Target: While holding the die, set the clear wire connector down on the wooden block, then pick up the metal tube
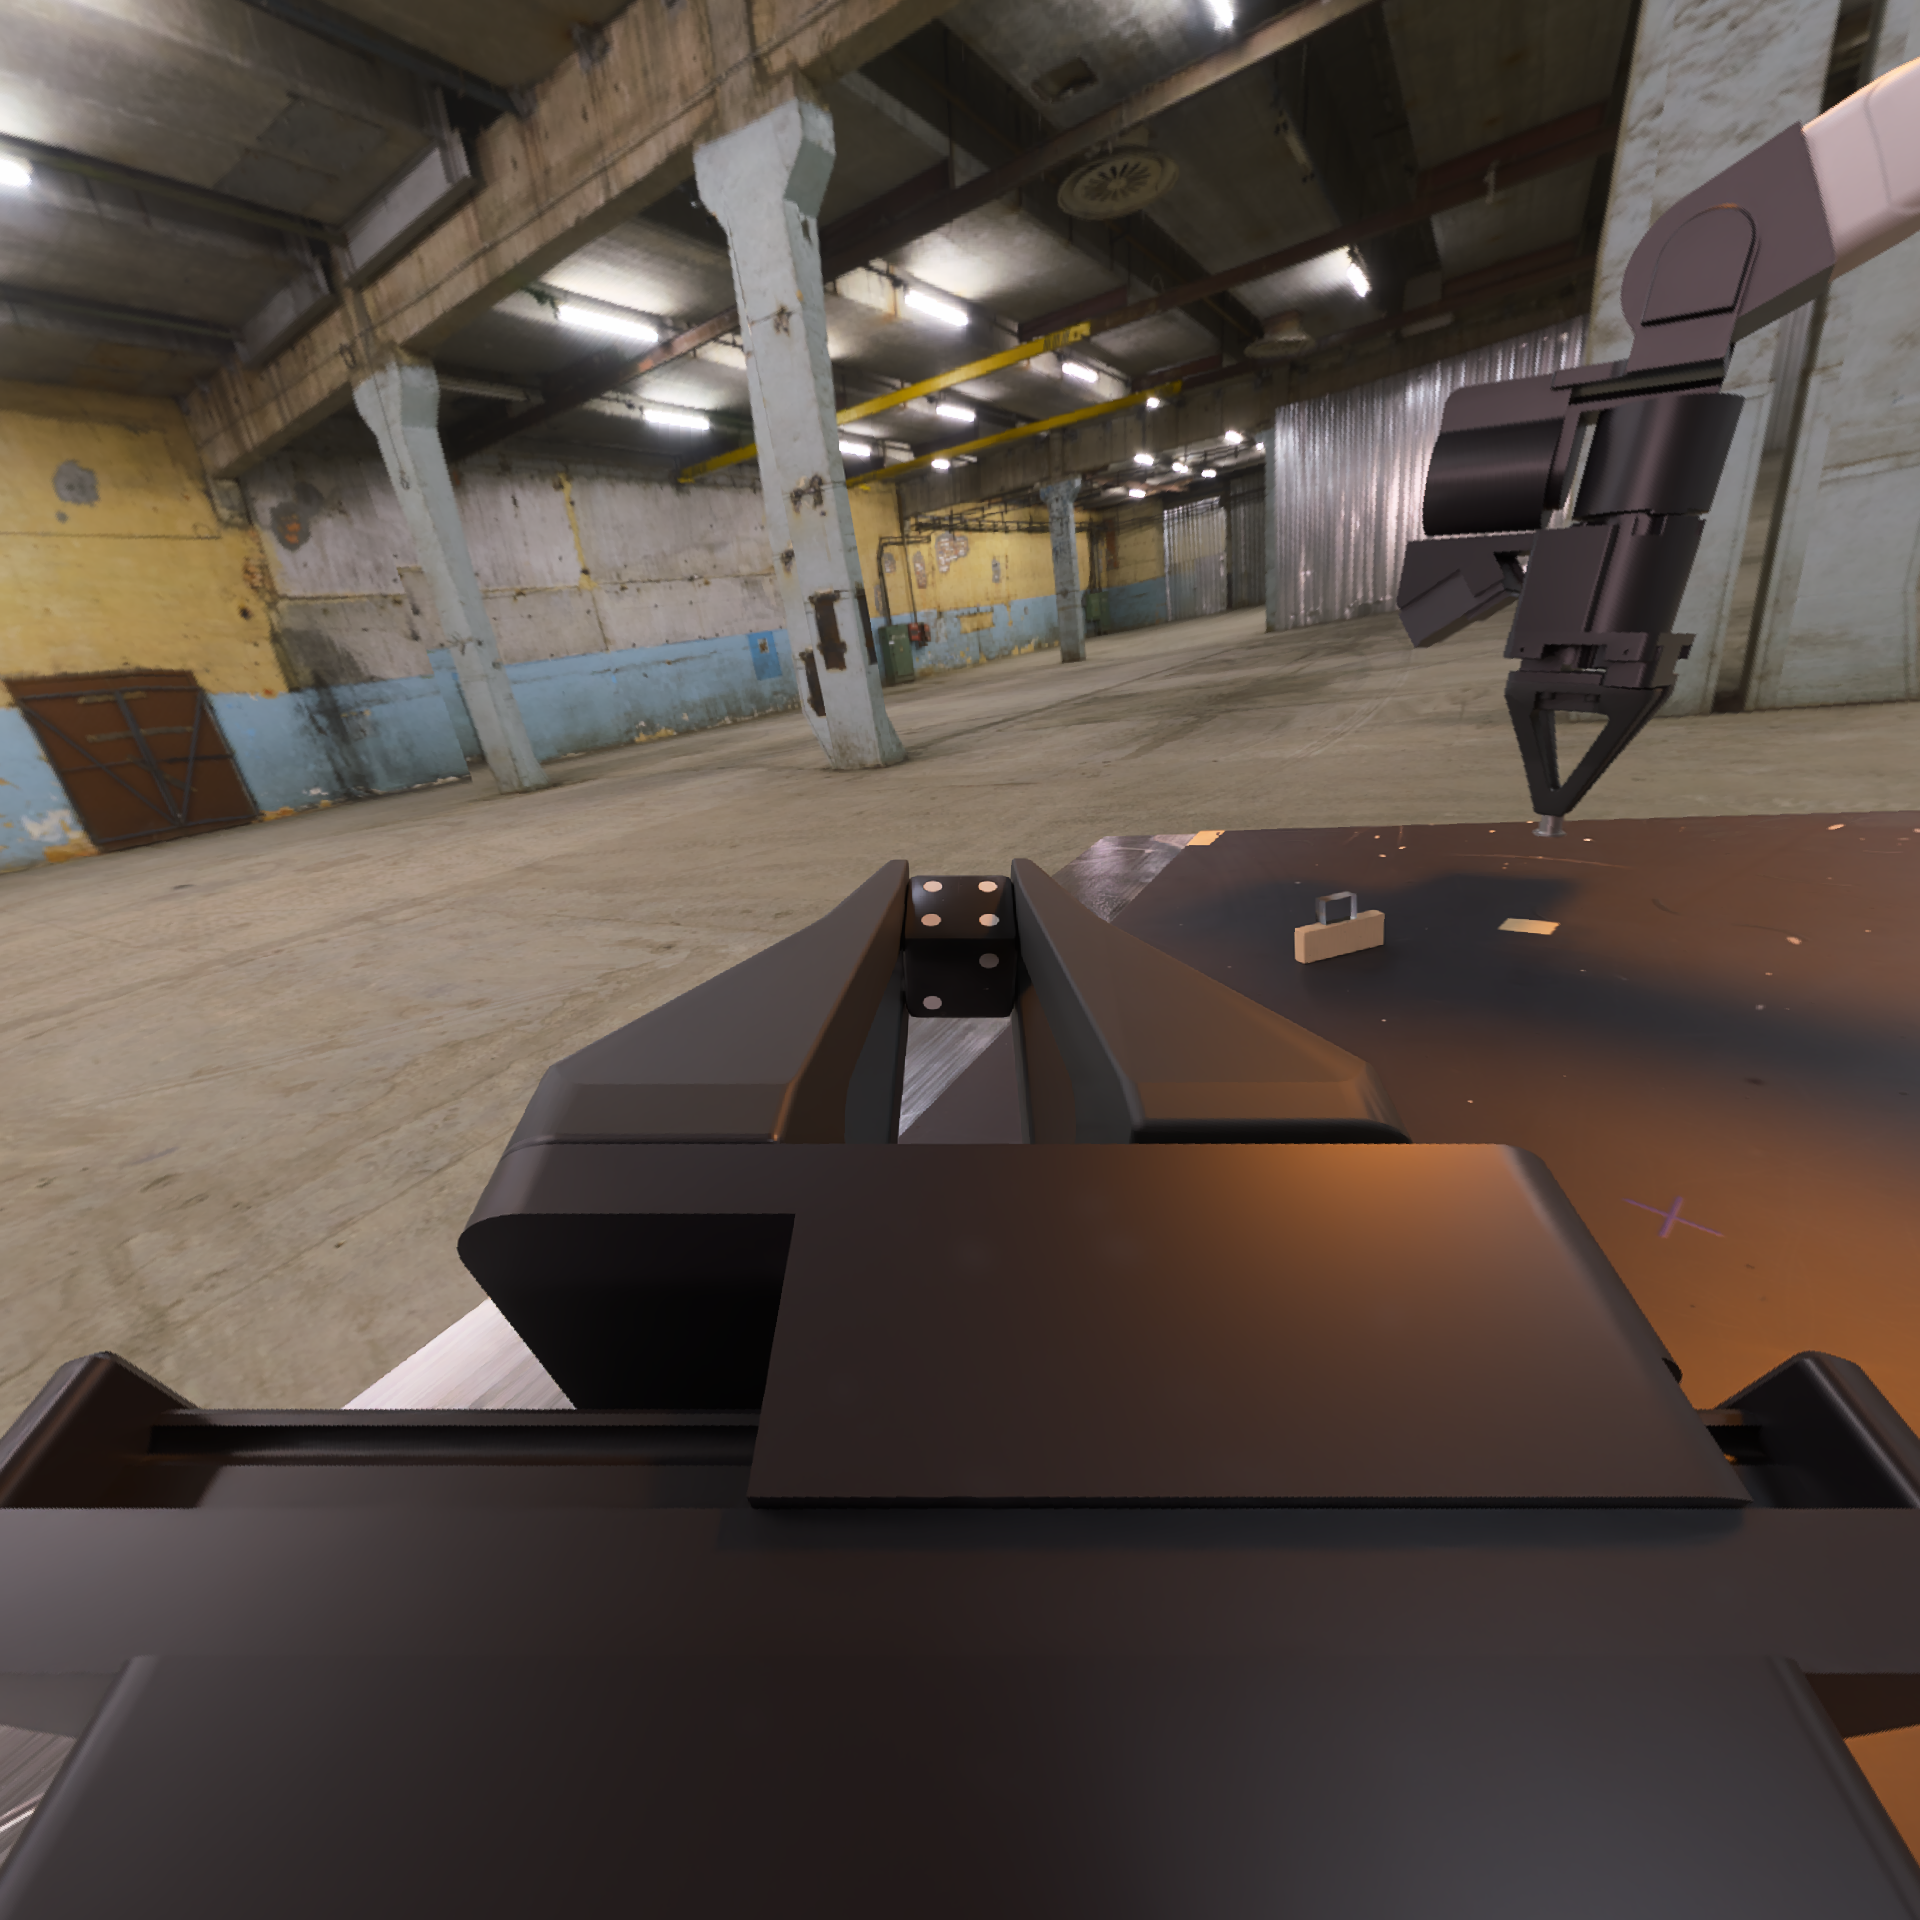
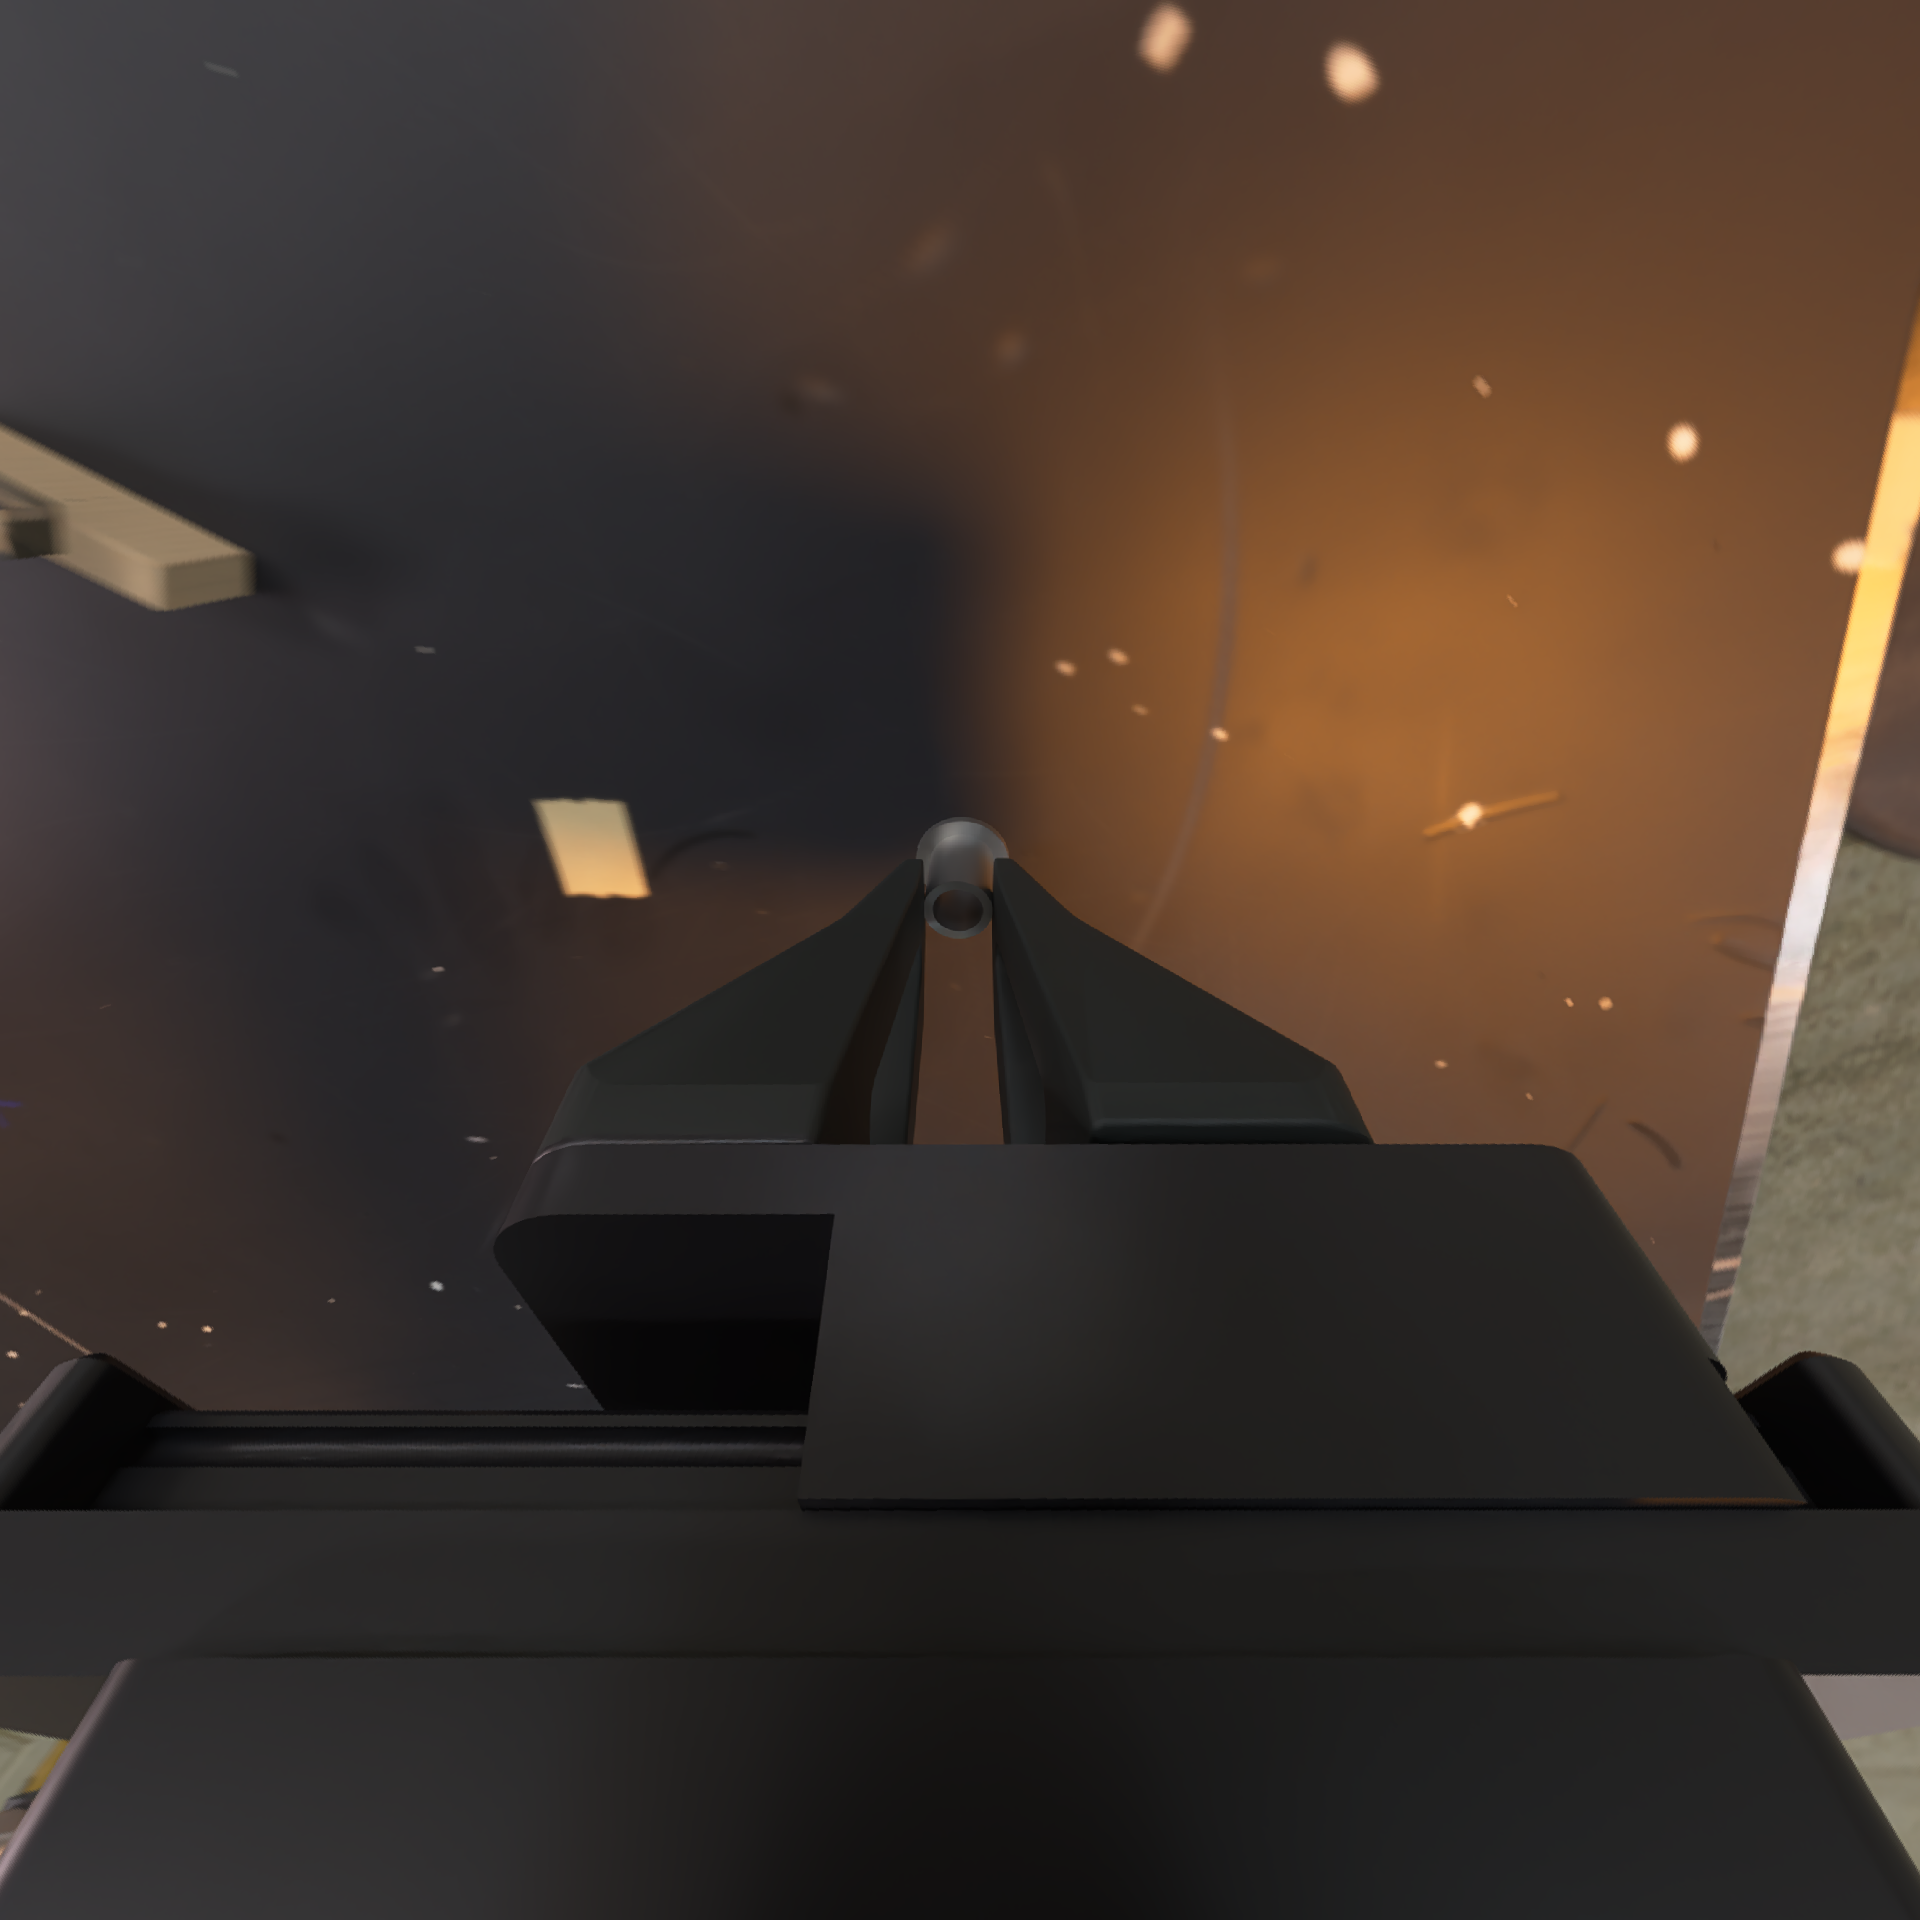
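My left gripper is shut on a black die with white pips, held above the table's left edge. The clear wire connector sits on top of the pale wooden block on the dark table; the block also shows at the left edge of the right wrist view. My right gripper points down at the table and is shut on the small grey metal tube, which stands upright between the fingertips. In the left wrist view the right gripper holds the tube at the table surface.
The dark table has a pale rectangular patch near the tube and scattered light specks. Its right edge runs close to my right gripper. A concrete hall floor lies beyond the table's left edge.
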You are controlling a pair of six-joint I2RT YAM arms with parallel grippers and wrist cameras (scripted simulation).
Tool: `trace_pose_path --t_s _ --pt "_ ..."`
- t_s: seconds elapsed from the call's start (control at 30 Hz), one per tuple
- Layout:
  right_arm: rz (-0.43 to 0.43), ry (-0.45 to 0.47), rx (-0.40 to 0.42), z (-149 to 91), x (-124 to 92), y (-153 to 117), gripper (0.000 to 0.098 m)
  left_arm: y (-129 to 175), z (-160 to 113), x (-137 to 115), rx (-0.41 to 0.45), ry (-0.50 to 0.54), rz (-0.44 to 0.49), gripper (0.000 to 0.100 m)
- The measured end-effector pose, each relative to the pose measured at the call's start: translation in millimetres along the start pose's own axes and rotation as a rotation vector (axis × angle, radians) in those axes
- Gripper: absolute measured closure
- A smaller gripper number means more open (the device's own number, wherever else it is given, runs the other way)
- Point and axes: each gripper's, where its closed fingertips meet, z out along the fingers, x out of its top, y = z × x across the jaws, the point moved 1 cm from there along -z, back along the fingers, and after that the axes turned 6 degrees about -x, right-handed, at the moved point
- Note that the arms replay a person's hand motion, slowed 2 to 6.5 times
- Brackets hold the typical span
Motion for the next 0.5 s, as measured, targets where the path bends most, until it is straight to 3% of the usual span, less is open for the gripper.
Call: trace_pose_path --t_s 0.23,0.5 --pt "-0.171 0.088 0.074 -17.4 23.3 -58.7 0.0869 0.1 0.1 0.0 0.000 0.000 0.000 0.084" --pt "-0.381 0.092 0.068 -8.7 39.6 -118.3 0.0869 0.1 0.1 0.0 0.000 0.000 0.000 0.084"
